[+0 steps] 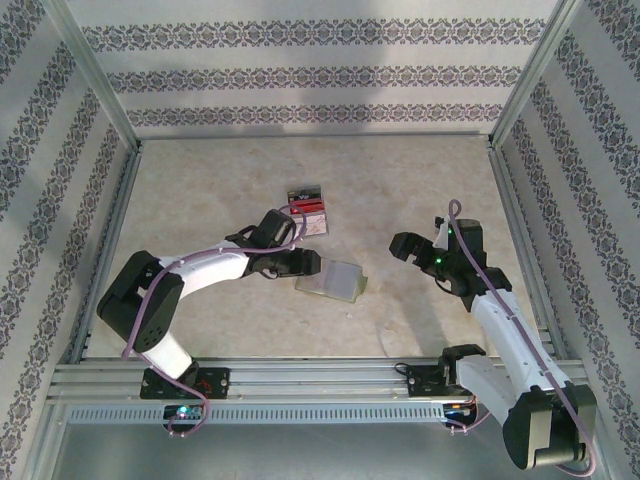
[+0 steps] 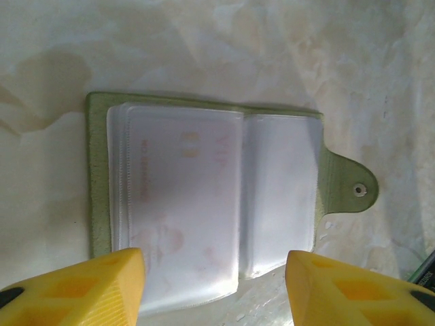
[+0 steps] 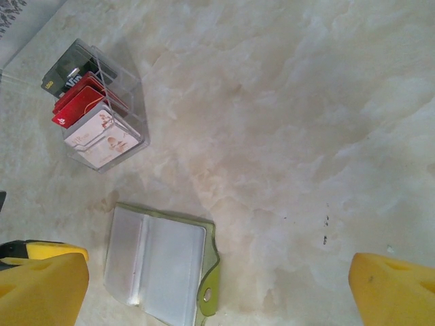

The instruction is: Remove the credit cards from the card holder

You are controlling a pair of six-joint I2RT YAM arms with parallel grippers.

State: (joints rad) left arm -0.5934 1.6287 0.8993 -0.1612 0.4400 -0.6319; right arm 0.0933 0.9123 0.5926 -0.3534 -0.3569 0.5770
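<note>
The olive-green card holder point(image 2: 98, 197) lies open and flat on the table, pale translucent sleeves point(image 2: 183, 204) facing up. Faint reddish marks of a card show through the wider sleeve. Its snap tab point(image 2: 355, 190) sticks out to the right. My left gripper point(image 2: 214, 288) is open above the holder's near edge, one yellow finger point(image 2: 88, 288) at each side, nothing between them. Three credit cards stand in a clear rack: dark point(image 3: 64, 71), red point(image 3: 78, 105), pinkish point(image 3: 109, 142). My right gripper point(image 3: 217, 295) is open over bare table beside the holder point(image 3: 160, 268).
The clear plastic rack point(image 1: 308, 207) stands just beyond the left gripper point(image 1: 305, 265), behind the holder point(image 1: 333, 280). The right gripper point(image 1: 418, 240) hangs to the holder's right. Patterned walls and metal rails point(image 1: 300, 375) close the marble-look table in.
</note>
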